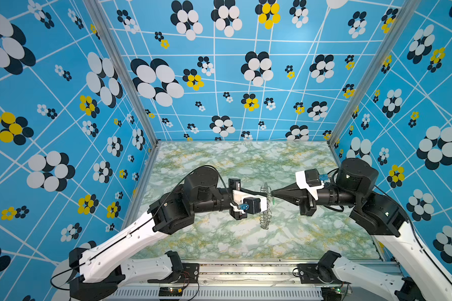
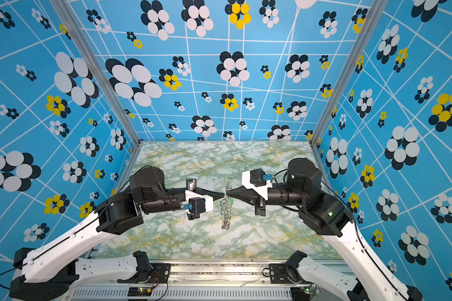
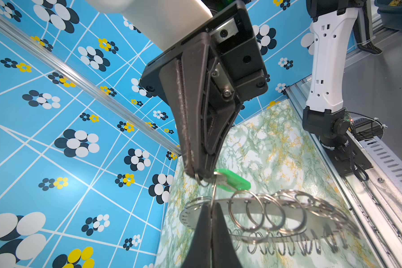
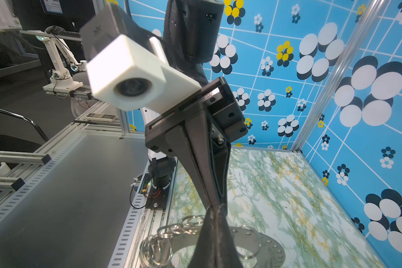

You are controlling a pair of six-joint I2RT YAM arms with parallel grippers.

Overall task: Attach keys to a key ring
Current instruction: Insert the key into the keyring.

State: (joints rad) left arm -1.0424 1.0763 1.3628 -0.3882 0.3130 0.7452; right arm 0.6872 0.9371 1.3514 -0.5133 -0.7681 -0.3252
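Left gripper: jaws together, pinched on the rim of the key ring. One thin wire ring runs up edge-on from between its fingertips.
Right gripper: jaws together, tips nipped on a small wire loop. Cannot tell whether that loop belongs to the tag or to the ring's fringe.
Key tag: bright green, oblong, lying tilted just beside the right gripper's tips and above the ring's rim. Its metal end shows beside the tips. In both top views it shows only as a green fleck next to the ring.
Key ring, build: flat grey plate with small holes punched round the edge and a fringe of wire loops hanging from them. The wide centre hole shows in the right wrist view.
Key ring, position: seen edge-on in both top views as a narrow line of loops, right where the two grippers meet.
Arms: reaching in from opposite sides, gripper tips almost touching over the middle of the worktop.
Worktop: green-and-white marbled surface.
Ring against worktop: its lower edge hangs clear of the surface.
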